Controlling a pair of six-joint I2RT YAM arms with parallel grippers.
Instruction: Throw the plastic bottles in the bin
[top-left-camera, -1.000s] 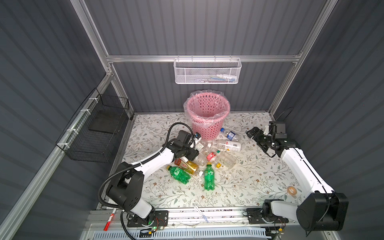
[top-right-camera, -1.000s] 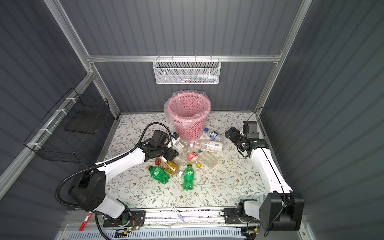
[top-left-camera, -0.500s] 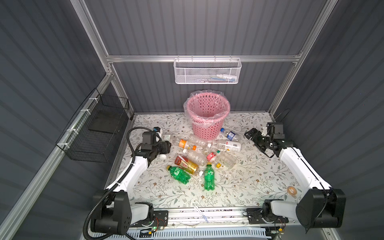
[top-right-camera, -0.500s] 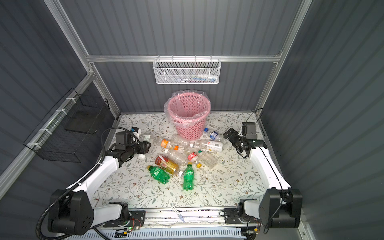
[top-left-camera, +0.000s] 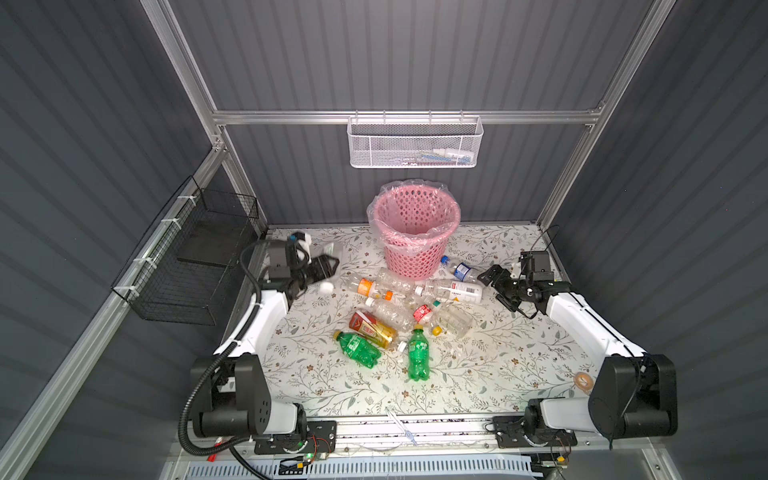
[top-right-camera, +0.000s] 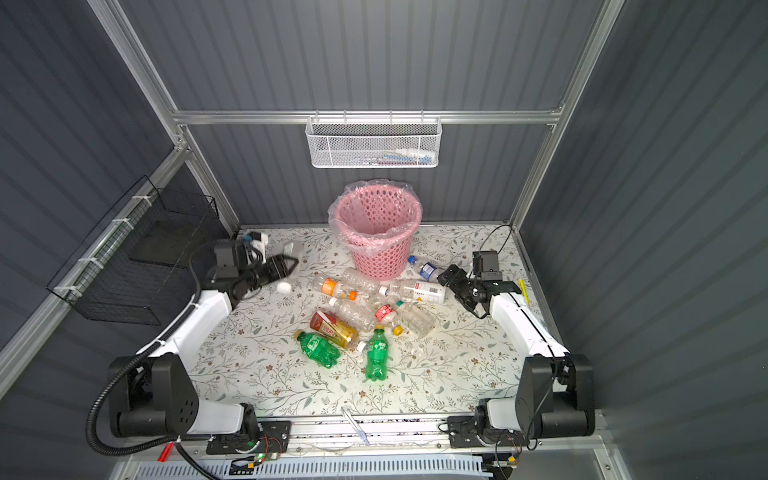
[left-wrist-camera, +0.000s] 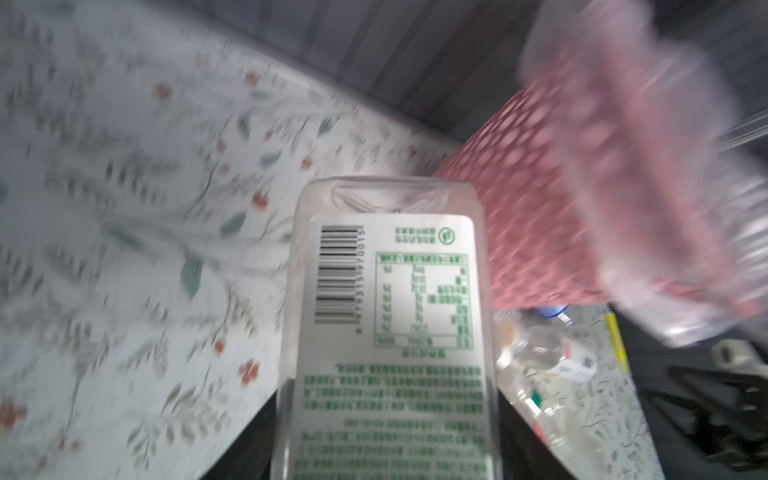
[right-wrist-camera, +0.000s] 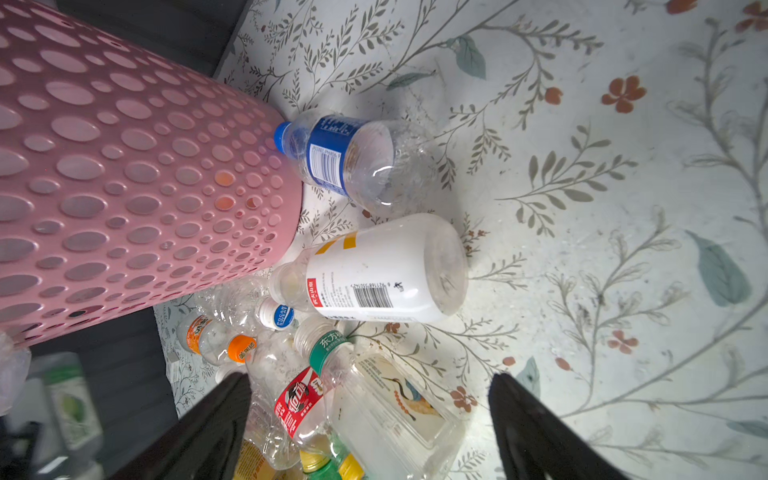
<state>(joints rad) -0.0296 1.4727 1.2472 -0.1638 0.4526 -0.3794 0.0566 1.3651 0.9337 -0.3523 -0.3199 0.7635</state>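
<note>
Top views, left jaws: closed across the held bottle (top-left-camera: 331, 254) at the far left, which is clear of the surface (top-left-camera: 498, 357). Its white cap is on the near side of the jaws. Both top views show this.
Top views, right jaws: spread wide and empty, at the right edge of the pile, just beside the white-label bottle (top-left-camera: 457, 291).
Top views, bin (top-left-camera: 409, 259): upright at the far middle of the surface, with a clear bag folded over its rim.
Top views, bottles (top-left-camera: 395, 309): lying in a pile in front of the bin. The green bottles (top-left-camera: 357, 349) and the tea bottle (top-left-camera: 372, 330) are nearest the front, and the blue-cap bottle (top-left-camera: 459, 269) lies by the bin's base.
Left wrist, held bottle (left-wrist-camera: 390, 332): flat-sided and clear, its label showing a barcode and green print, with a dark jaw on either side of it. The bin (left-wrist-camera: 540, 216) is blurred beyond it.
Right wrist, right jaws: two dark tips far apart, gripping nothing, above the red-label bottle (right-wrist-camera: 299, 403) and the square bottle (right-wrist-camera: 395, 415).
Right wrist, bin (right-wrist-camera: 124, 187): the blue-cap bottle (right-wrist-camera: 353, 162) lies with its cap right at the wall. The white-label bottle (right-wrist-camera: 382, 274) lies just beside the base.
</note>
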